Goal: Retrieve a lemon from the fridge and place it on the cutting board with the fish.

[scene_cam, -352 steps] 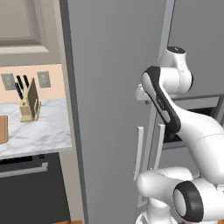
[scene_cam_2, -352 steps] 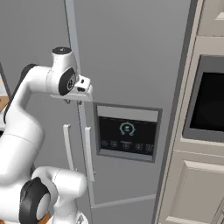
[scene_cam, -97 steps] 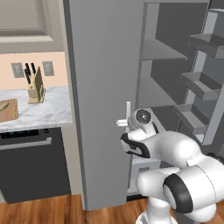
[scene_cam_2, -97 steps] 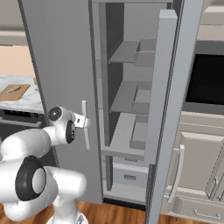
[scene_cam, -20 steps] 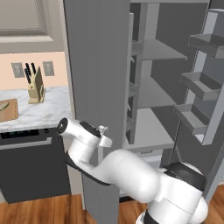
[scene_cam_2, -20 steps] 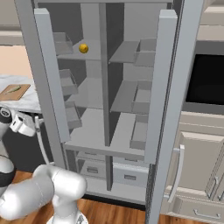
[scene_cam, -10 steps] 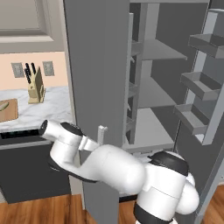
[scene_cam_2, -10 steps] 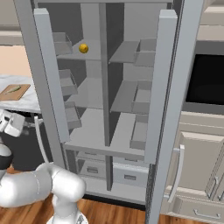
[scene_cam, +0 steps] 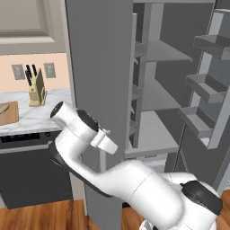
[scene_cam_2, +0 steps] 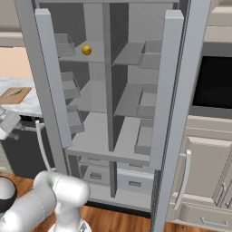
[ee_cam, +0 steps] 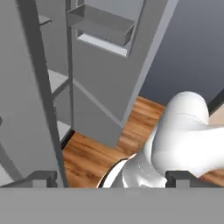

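The fridge [scene_cam_2: 108, 113] stands with both doors swung wide. The lemon [scene_cam_2: 86, 50] sits on an upper shelf in its left half. On the counter to the left lies the cutting board [scene_cam_2: 10, 97], also seen in the left base view [scene_cam: 10, 116], and the fish [scene_cam_2: 16, 92] rests on it. My gripper [scene_cam: 104, 144] hovers low by the outer face of the left door [scene_cam: 96, 90], near its slim handle [scene_cam_2: 40, 145]. In the hand view my gripper [ee_cam: 113, 178] is open, fingertips [ee_cam: 41, 177] far apart, nothing between them.
A knife block [scene_cam: 35, 87] stands at the back of the marble counter [scene_cam: 40, 114], over a dark oven front [scene_cam: 31, 170]. A built-in oven [scene_cam_2: 215, 77] and beige cabinets [scene_cam_2: 204, 181] flank the right door [scene_cam_2: 181, 104]. Wooden floor [ee_cam: 92, 157] lies below.
My gripper has opened and let go of the left door's handle. The hand has drifted slightly left, away from the door, and the arm has swung. The left door stays open.
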